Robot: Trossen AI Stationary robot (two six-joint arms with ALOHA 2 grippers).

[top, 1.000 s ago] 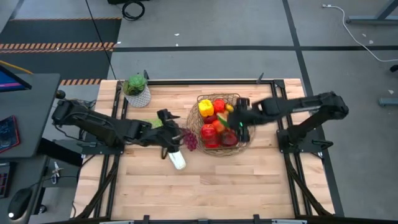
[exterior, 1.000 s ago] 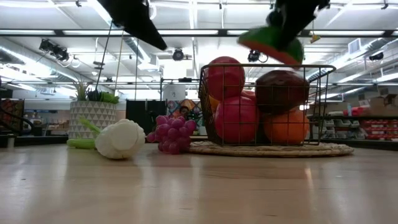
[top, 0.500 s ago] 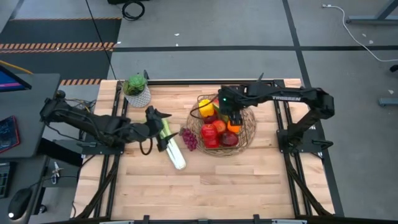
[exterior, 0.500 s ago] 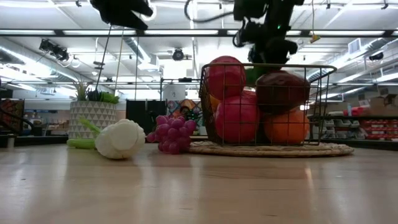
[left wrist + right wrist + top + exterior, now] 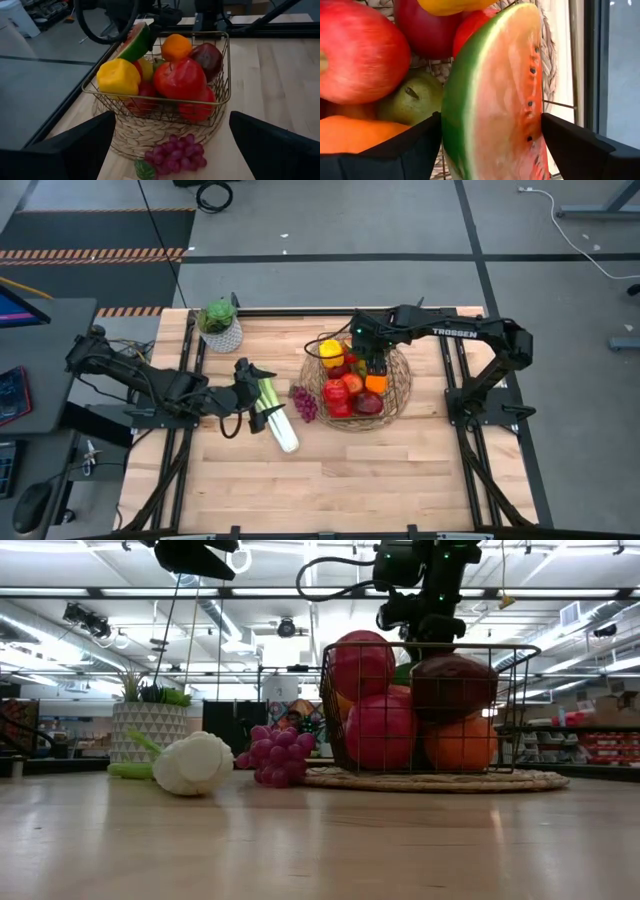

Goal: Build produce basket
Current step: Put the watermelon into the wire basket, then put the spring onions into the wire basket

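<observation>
Resting: wedge-shaped watermelon slice (image 5: 495, 95) inside wire basket (image 5: 220, 65).

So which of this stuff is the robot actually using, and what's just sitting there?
For the job: basket; fruit in it, like the watermelon slice, pepper and apples; grapes and leek waiting on the table.

Lying about: potted plant.
</observation>
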